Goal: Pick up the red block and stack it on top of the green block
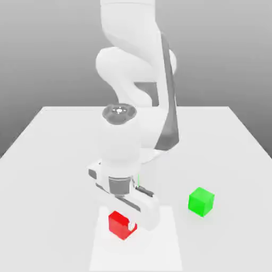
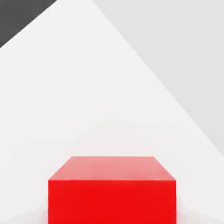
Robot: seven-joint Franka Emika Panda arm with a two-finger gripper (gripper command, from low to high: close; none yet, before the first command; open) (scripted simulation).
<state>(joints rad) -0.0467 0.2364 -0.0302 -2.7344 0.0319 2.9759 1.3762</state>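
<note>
Pincer is squeezed tight on the red block, low on the desk. I think it should lift straight up, then go slowly over the green block, sitting well apart.

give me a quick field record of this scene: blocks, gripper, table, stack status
red block: on the table, under the hand; fills the near part of the hand view
green block: on the table, apart from the red block, toward the exterior view's right
gripper: down at the red block, shut on it
table: white, flat
stack status: not yet done; both blocks sit at table level
</note>
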